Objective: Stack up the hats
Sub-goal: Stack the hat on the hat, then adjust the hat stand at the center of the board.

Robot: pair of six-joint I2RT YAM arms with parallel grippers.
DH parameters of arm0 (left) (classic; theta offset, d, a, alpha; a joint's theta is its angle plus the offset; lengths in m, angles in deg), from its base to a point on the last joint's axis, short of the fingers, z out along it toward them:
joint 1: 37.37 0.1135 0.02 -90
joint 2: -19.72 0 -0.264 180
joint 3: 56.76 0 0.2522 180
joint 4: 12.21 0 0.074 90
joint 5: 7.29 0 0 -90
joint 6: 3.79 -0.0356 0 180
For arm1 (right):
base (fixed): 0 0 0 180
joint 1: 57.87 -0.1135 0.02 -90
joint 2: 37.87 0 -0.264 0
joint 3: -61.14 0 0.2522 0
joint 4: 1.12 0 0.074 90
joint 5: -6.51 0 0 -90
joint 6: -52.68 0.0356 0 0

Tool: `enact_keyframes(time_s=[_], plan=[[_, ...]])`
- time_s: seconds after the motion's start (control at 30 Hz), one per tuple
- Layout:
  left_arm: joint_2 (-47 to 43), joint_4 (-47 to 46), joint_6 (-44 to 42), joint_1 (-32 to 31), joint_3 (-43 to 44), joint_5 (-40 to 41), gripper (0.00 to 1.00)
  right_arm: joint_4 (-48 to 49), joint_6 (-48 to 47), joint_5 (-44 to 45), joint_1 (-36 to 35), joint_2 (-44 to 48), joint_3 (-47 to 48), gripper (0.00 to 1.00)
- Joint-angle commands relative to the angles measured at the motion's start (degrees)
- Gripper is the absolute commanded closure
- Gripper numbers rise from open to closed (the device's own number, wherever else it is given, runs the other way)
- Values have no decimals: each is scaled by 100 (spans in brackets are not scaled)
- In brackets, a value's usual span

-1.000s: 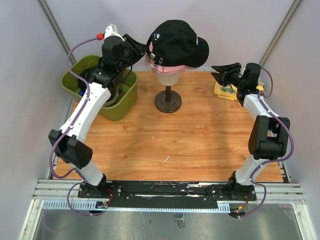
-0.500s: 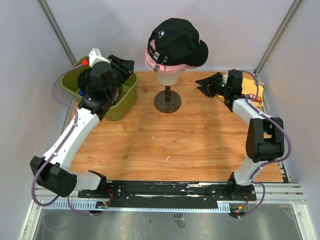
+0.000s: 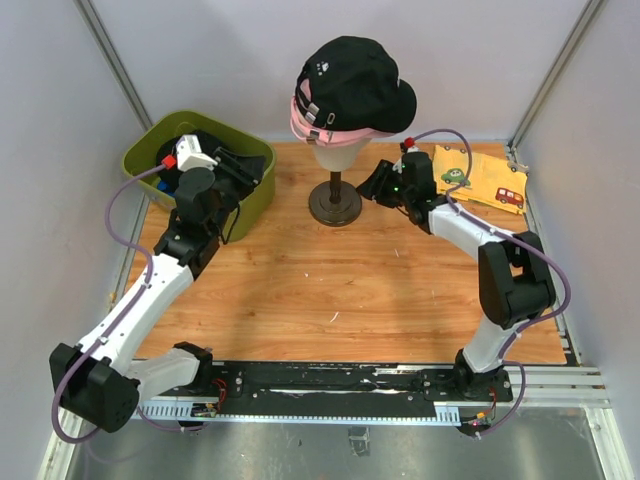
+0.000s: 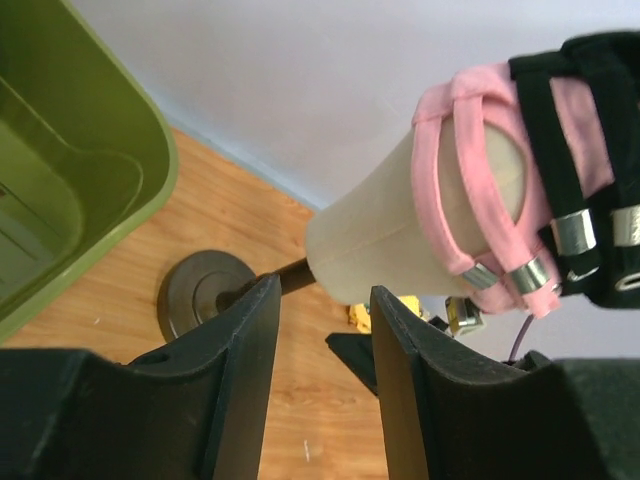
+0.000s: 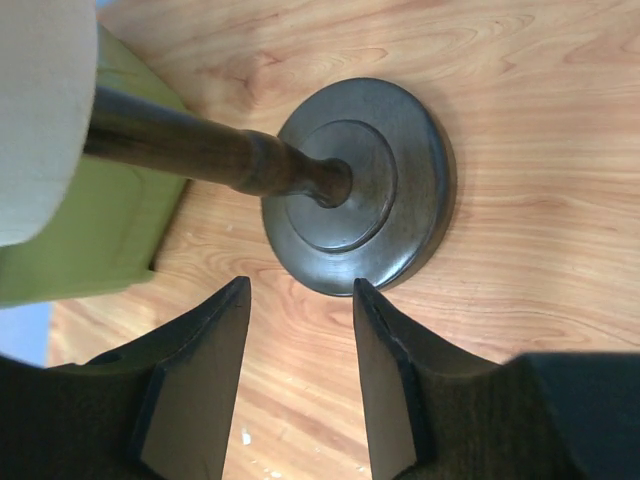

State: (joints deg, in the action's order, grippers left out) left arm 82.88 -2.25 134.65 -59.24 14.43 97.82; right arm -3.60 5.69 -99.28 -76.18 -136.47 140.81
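Observation:
A black hat (image 3: 355, 85) sits on top of a pink hat (image 3: 325, 132) on the cream mannequin head; in the left wrist view the pink hat (image 4: 450, 170) and the black hat's strap (image 4: 560, 150) show from behind. More dark fabric (image 3: 205, 142) and a bit of blue (image 3: 165, 186) lie in the green bin. My left gripper (image 3: 243, 170) hovers over the bin's right rim, open and empty (image 4: 322, 300). Low beside the stand's base, my right gripper (image 3: 373, 186) is open with nothing in it (image 5: 300, 290).
The olive-green bin (image 3: 255, 205) stands at the back left. The mannequin's dark round base (image 3: 335, 205) (image 5: 355, 190) rests at the back middle. A yellow cloth with small cars (image 3: 485, 178) lies in the back right corner.
My left gripper pulled away from the hats on the head and came down over the bin. My right arm swung left from the back right corner to the stand's base, uncovering the yellow cloth.

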Motion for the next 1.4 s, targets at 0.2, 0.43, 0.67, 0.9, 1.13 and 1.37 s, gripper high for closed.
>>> enact_keyframes(time_s=[0.2,0.43,0.67,0.9,1.13,1.37], plan=[[-221,-506,-166,-292,-920,-583,59,737,133,284,-197,-645,-104,50],[296,-606,-328,-1101,-1322,-180,63,1453,1672,-422,-23,-1547,447,51],[1198,-663,-184,-1649,-1404,93,64,1685,2281,-622,229,-2327,1190,52],[2398,-815,-25,-1741,-1029,155,64,1289,2257,-875,487,-3147,2419,52],[3642,-774,61,-1735,-345,207,61,763,2220,-1398,552,-4242,3959,52],[4401,-671,289,-1563,29,260,57,243,2221,-1811,470,-5054,5245,53]])
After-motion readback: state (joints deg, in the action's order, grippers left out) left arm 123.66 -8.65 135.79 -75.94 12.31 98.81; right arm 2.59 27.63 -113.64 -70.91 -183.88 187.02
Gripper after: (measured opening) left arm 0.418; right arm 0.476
